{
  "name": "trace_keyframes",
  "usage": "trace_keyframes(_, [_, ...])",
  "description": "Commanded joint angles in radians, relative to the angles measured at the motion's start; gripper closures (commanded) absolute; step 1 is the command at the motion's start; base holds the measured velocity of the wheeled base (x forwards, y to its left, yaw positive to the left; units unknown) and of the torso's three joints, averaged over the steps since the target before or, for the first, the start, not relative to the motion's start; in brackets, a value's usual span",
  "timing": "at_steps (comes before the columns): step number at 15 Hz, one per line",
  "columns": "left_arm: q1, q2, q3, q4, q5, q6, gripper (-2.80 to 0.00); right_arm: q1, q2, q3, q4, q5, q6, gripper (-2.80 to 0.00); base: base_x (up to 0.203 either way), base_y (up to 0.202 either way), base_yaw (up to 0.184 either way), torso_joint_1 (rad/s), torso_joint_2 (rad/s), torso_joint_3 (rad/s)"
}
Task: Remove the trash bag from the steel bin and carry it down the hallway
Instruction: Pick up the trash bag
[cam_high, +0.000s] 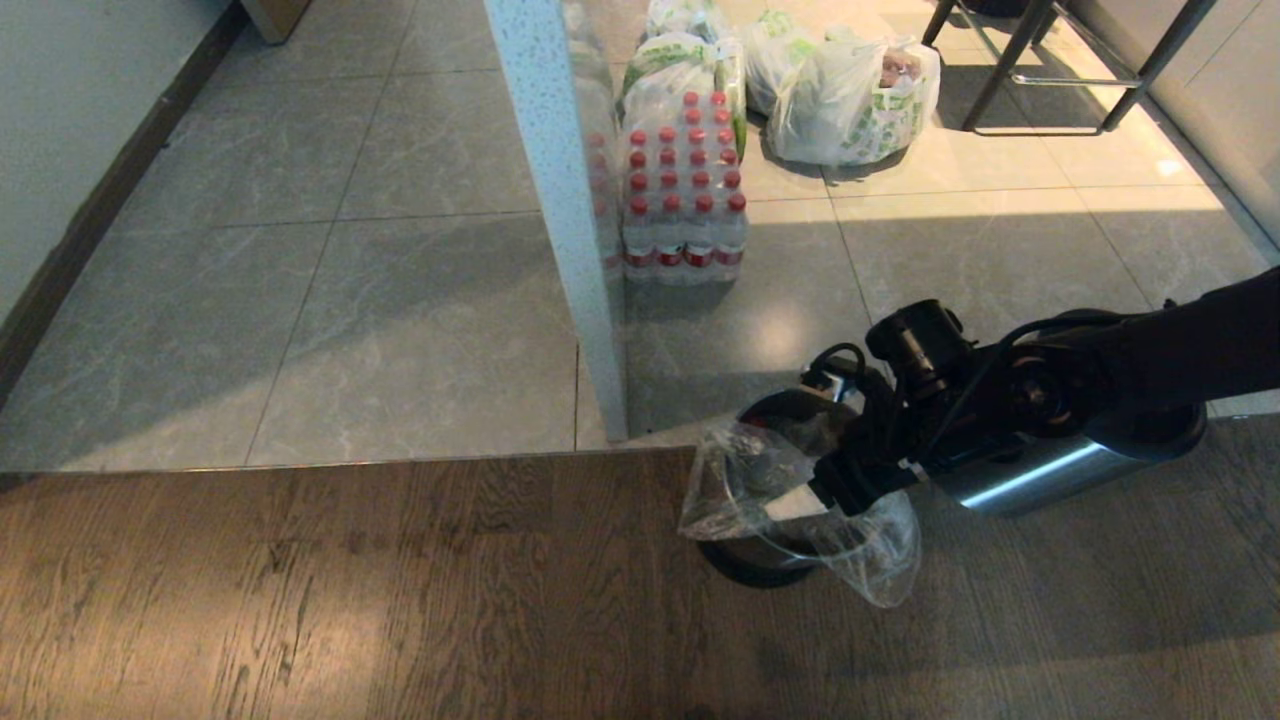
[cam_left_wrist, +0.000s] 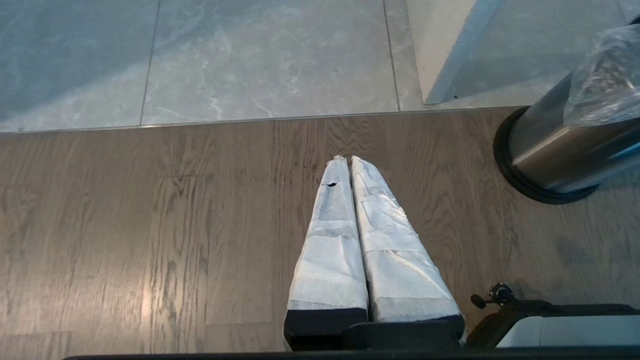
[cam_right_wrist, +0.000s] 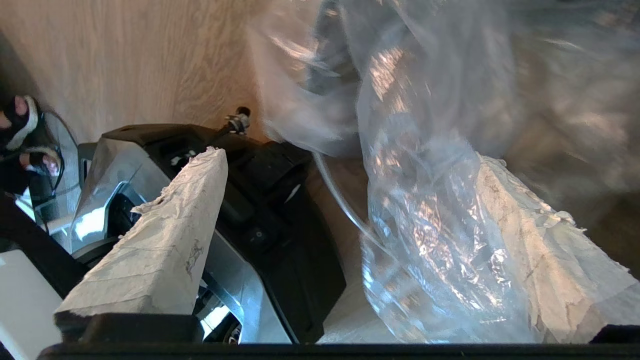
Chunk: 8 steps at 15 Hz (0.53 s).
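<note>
**Inspector:** Condition of trash bag (cam_high: 790, 500): thin clear film, soft and slack, seated in the steel bin (cam_high: 1040, 470) on the wooden floor (cam_high: 350, 590), mouth folded out over the rim. Judged light, slippery, easily torn if snagged on that rim.

**Assessor:** Position of right tool (cam_right_wrist: 345, 200)?

**Inspector:** At the bin mouth, reaching in from the robot's right. Spread wide, taped fingers (cam_right_wrist: 165, 240) well apart, film draped across between them and over the far one. Not pinched on anything yet.

**Assessor:** Left tool (cam_left_wrist: 350, 165)?

**Inspector:** Parked above the floor, beside the bin base, pressed together, empty.

**Assessor:** Recommended hold?

**Inspector:** Gathered film at the mouth, several layers bunched, not a single sheet. Likely to slip from a thin pinch; likely to stretch under load. Straight lift advised, clear of the rim.

**Assessor:** Contents?

**Inspector:** Not legible through the film from here.

**Assessor:** Route?

**Inspector:** Tiled hallway (cam_high: 300, 250) beyond the threshold, bottled water pack (cam_high: 685, 190) and white grocery bags (cam_high: 850, 95) off to one side.
</note>
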Motion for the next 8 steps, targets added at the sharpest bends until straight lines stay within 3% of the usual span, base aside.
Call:
trace_keyframes(1, [0.0,0.0,0.002,0.0,0.0,0.0,0.0,0.017,0.019,-0.011,-0.001,0.003,-0.002,-2.8,0.0,0.0,0.0,0.0,0.0,0.0])
trace_keyframes(8, [0.0,0.0,0.002,0.0,0.0,0.0,0.0,0.034,0.079,-0.027,-0.084,0.0,-0.009,-2.8,0.0,0.0,0.0,0.0,0.0,0.0])
